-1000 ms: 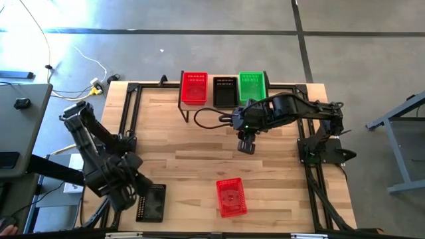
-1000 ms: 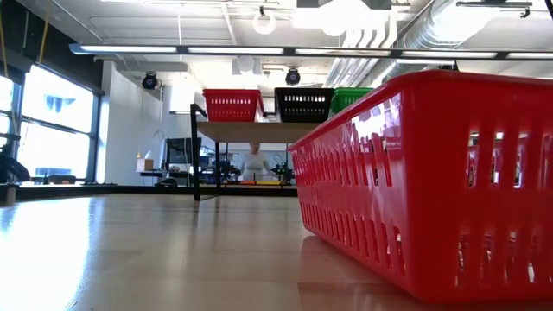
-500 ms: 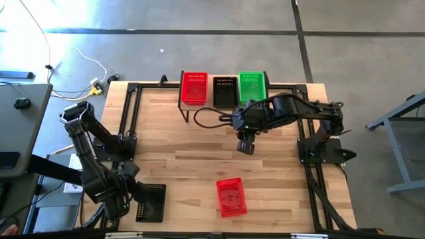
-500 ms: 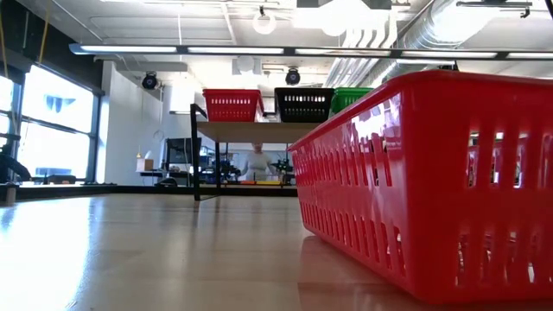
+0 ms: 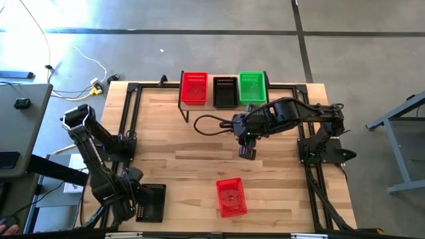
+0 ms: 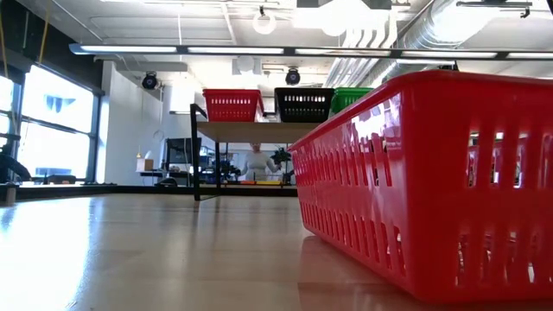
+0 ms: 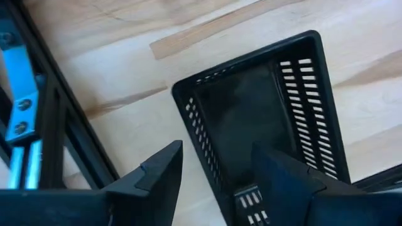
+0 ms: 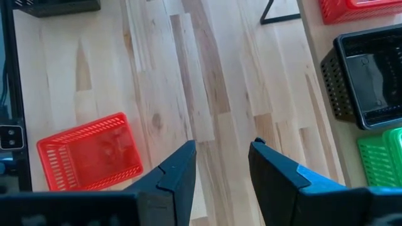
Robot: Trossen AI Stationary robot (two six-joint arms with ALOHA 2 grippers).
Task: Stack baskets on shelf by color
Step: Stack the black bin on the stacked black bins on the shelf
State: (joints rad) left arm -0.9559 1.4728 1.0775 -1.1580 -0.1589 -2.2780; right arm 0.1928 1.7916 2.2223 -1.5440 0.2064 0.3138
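Observation:
A black basket (image 5: 153,202) (image 7: 264,119) lies on the table near its near left corner. My left gripper (image 5: 135,203) (image 7: 217,150) is open above the basket's far end, one finger outside a long wall (image 7: 200,135) and one over the inside, touching nothing that I can see. A red basket (image 5: 231,197) (image 8: 91,154) (image 6: 423,173) rests on its base near the table's near edge. My right gripper (image 5: 247,151) (image 8: 223,145) hangs open over the table's middle. The shelf (image 5: 214,105) (image 6: 251,131) carries red (image 5: 194,87), black (image 5: 224,91) and green (image 5: 252,86) baskets.
A black metal frame (image 5: 129,119) runs round the table's edges, close beside the left gripper (image 7: 56,125). A black cable (image 5: 209,119) loops from the right arm in front of the shelf. Bare wood lies between the shelf and the red basket.
My left arm has swung toward the table's near edge and come down over the black basket's far end. My right gripper has drifted a little toward the near edge, toward the red basket. The baskets have not moved.

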